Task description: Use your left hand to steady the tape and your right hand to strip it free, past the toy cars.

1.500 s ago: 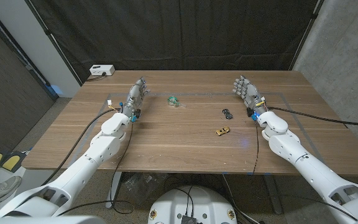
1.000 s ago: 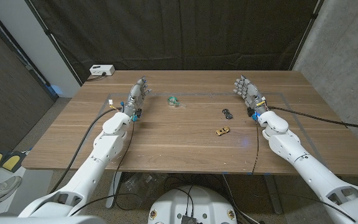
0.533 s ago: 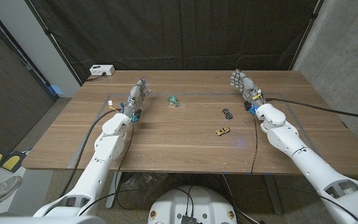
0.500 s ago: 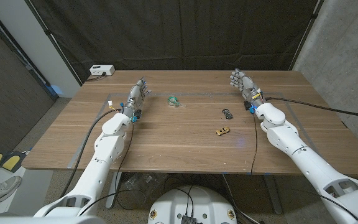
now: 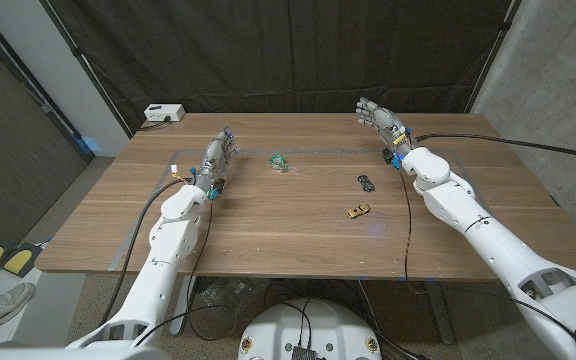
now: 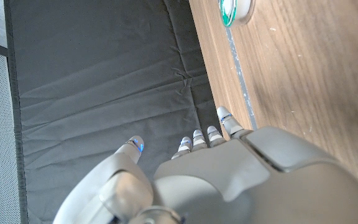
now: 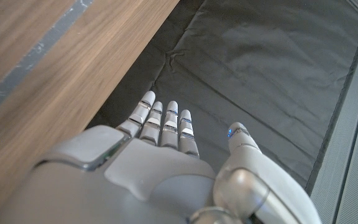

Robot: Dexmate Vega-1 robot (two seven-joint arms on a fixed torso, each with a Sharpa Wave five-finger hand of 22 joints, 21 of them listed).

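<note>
The left hand (image 5: 217,157) is hovering at about ten o'clock above the wooden table (image 5: 268,235), fingers spread and holding nothing. The tape roll (image 5: 280,161) is lying just to its three o'clock side, just in front of a grey tape line (image 5: 318,152) running left to right along the far side. The toy cars (image 5: 367,182) are sitting at three o'clock. The right hand (image 5: 379,121), wide and empty, is hovering beyond them; the left hand looks nearer the roll.

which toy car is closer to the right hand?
The black toy car. It sits farther back on the table, closer to the right hand than the yellow toy car, which lies nearer the front edge.
</note>
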